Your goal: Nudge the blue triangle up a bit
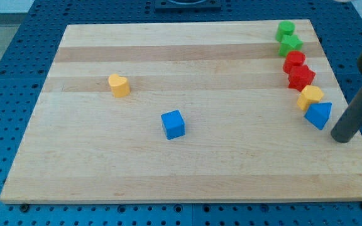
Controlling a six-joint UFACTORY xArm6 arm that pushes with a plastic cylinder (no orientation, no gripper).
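Note:
The blue triangle (318, 115) lies near the right edge of the wooden board (181, 169), just below a yellow block (310, 96). My tip (341, 139) rests on the board just to the right of and slightly below the blue triangle, close to it; I cannot tell if it touches. The dark rod rises from the tip toward the view's upper right.
A column of blocks runs up the right side: yellow, two red blocks (301, 77) (293, 61), a green star-like block (290, 44) and a green block (286, 28). A blue cube (173, 123) sits mid-board. A yellow heart-shaped block (119, 85) lies at the left.

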